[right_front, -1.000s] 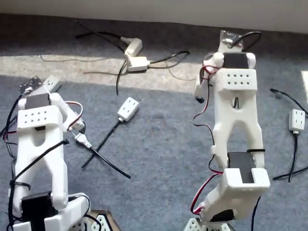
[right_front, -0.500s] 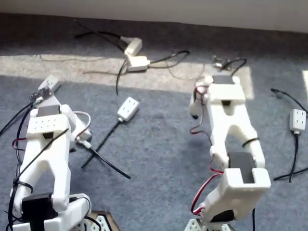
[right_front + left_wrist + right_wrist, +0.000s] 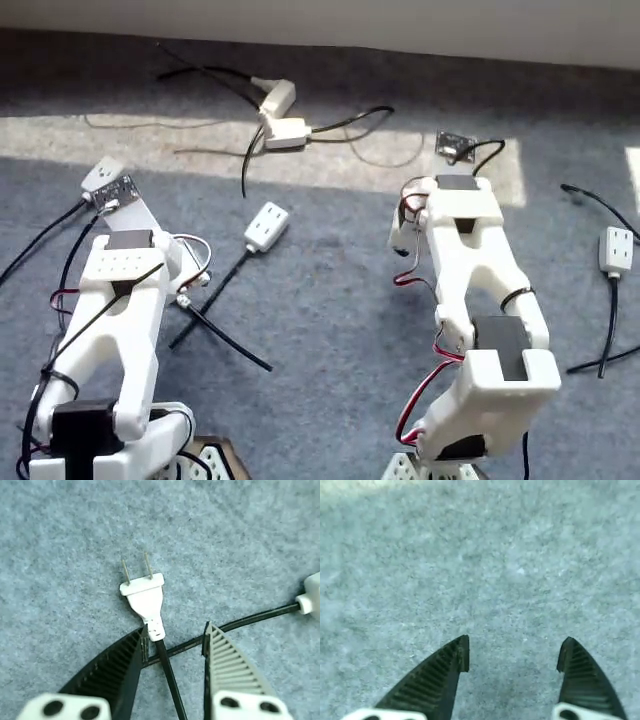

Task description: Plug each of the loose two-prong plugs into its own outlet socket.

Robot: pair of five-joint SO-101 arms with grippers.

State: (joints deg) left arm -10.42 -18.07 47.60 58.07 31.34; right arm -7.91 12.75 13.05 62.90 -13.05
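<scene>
Left gripper (image 3: 176,630) astride black cord (image 3: 170,680) of white flat two-prong plug (image 3: 142,592), jaws apart.
Plug lies on grey carpet (image 3: 470,555), roughly 8 o'clock from white outlet block (image 3: 266,225), perhaps touching one fingertip; right gripper (image 3: 515,647) likewise spread.

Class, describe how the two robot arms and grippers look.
The left arm and right arm are white plastic shells with rows of small holes, black motor blocks, and loose red and black wires. The left gripper and right gripper have ribbed, pointed fingers.
</scene>
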